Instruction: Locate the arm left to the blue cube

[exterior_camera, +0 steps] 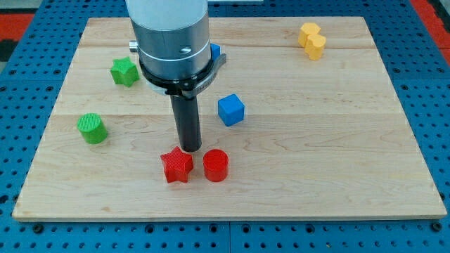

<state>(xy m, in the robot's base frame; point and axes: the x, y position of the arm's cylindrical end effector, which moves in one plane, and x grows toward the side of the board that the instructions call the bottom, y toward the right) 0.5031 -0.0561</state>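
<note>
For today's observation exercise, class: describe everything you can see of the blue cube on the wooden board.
The blue cube is a small solid block of bright, plastic-looking blue, with three faces showing: a lighter top and two darker sides. It sits flat on the wooden board, turned slightly so that one corner points toward the view's bottom. It lies near the board's middle, with nothing touching it. My tip is to its lower left in the view, well apart from it, just above the red star.

A pale wooden board (337,176) lay on a blue perforated base (21,42) that showed on all sides. A red patch (430,10) showed at the view's top right corner.
</note>
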